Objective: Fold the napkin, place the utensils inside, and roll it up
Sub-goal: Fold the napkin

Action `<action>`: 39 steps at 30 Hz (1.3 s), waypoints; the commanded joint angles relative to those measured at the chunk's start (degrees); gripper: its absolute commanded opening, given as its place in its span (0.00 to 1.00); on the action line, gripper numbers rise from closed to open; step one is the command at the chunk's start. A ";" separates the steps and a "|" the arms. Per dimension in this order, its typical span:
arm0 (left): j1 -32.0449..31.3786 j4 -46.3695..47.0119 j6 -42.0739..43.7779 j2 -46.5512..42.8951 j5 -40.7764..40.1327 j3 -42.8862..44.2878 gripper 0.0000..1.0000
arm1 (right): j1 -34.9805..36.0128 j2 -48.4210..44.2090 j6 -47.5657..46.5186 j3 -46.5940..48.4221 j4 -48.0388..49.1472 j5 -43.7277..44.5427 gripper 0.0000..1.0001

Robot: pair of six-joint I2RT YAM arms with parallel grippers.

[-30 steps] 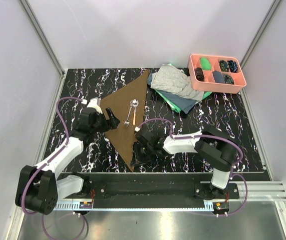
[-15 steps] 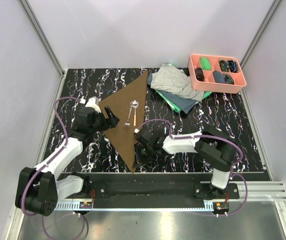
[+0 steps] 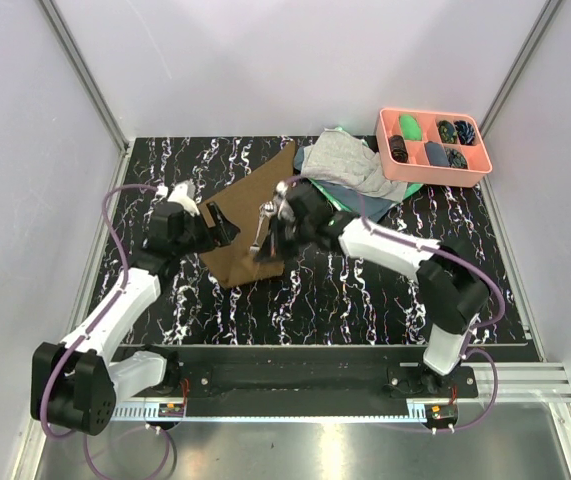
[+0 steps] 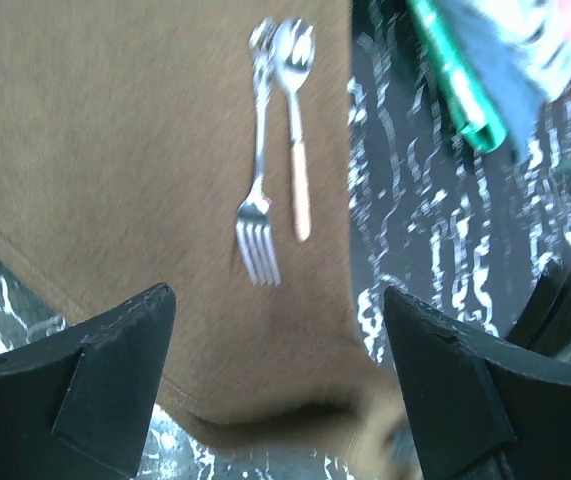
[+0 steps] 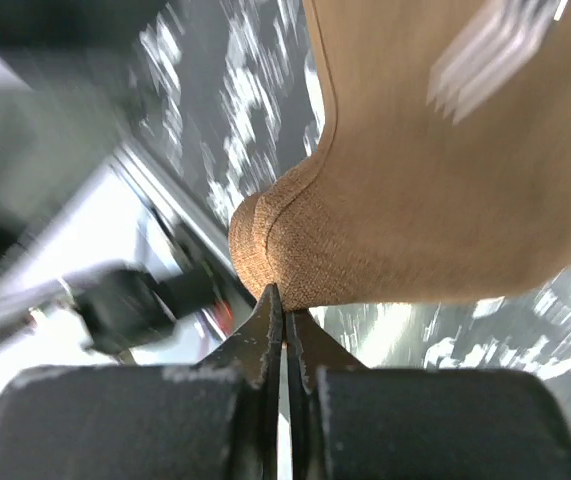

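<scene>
Napkin (image 3: 237, 235): folded, fork (image 4: 257, 150) + orange-handled spoon (image 4: 300, 185) laid on; R gripper (image 5: 283, 305) clamped on raised corner, L gripper (image 4: 277, 305) apart, empty; roll-up outstanding.

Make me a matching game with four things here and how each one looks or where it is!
Things:
1. napkin
2. fork
3. tray
4. left gripper

Descriptions:
A. open, holding nothing
B. pink, with compartments
C. lying on the brown cloth
D. a corner pinched by the right gripper

Pairs: 1-D, 2-C, 3-B, 4-A
</scene>
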 commanded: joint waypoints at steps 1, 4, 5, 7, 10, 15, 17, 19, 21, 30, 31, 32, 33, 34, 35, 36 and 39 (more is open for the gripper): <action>1.45 -4.14 3.57 -0.17 1.94 8.39 0.88 | -7.26 2.00 -4.67 10.90 -2.09 -5.19 0.00; 2.77 -6.35 4.98 0.89 2.29 11.03 0.88 | -11.22 5.86 -6.25 17.42 -2.88 -8.00 0.00; 3.12 -6.70 5.25 1.15 2.29 11.48 0.88 | -11.92 6.83 -6.95 18.92 -3.23 -8.53 0.00; 4.00 -7.84 6.13 1.94 2.99 12.71 0.88 | -13.94 9.55 -7.48 22.53 -3.41 -9.41 0.00; 4.97 -8.81 7.01 2.91 3.96 13.50 0.88 | -16.14 12.98 -8.19 25.87 -3.76 -10.38 0.00; 5.41 -9.52 7.36 4.05 5.28 13.25 0.88 | -17.73 16.67 -9.16 26.93 -3.59 -10.30 0.00; 5.41 -9.35 7.10 4.05 6.16 12.72 0.88 | -18.34 17.38 -9.59 26.58 -3.50 -9.95 0.00; 5.41 -8.99 6.75 3.97 5.98 11.58 0.88 | -18.70 18.26 -10.03 25.97 -3.50 -9.07 0.00; 5.41 -8.56 6.57 3.44 5.81 10.52 0.88 | -19.31 19.40 -10.74 26.05 -3.50 -8.89 0.00; 5.41 -7.59 5.96 3.61 5.81 8.85 0.88 | -21.59 26.52 -11.62 31.49 -3.50 -10.29 0.00; 5.41 -7.33 5.70 3.70 5.72 8.59 0.88 | -21.95 26.87 -11.70 31.94 -3.50 -10.56 0.00; 5.41 -7.06 5.43 3.79 5.63 8.32 0.88 | -22.21 27.22 -11.97 32.38 -3.33 -10.82 0.00; 5.41 -6.54 5.17 3.88 5.63 7.62 0.88 | -22.21 28.01 -12.14 33.34 -3.50 -10.91 0.00; 5.41 -5.92 4.47 3.88 5.54 7.18 0.88 | -22.47 28.45 -12.23 33.87 -3.42 -11.52 0.00; 5.41 -5.31 4.03 3.70 5.54 6.66 0.88 | -22.56 28.89 -12.67 34.31 -3.41 -11.87 0.00; 5.41 -4.17 3.59 3.44 5.37 5.43 0.88 | -22.65 29.77 -12.76 35.27 -3.41 -12.14 0.00; 5.41 -2.58 2.09 3.35 5.19 3.93 0.87 | -23.09 31.18 -12.94 36.77 -3.41 -13.19 0.00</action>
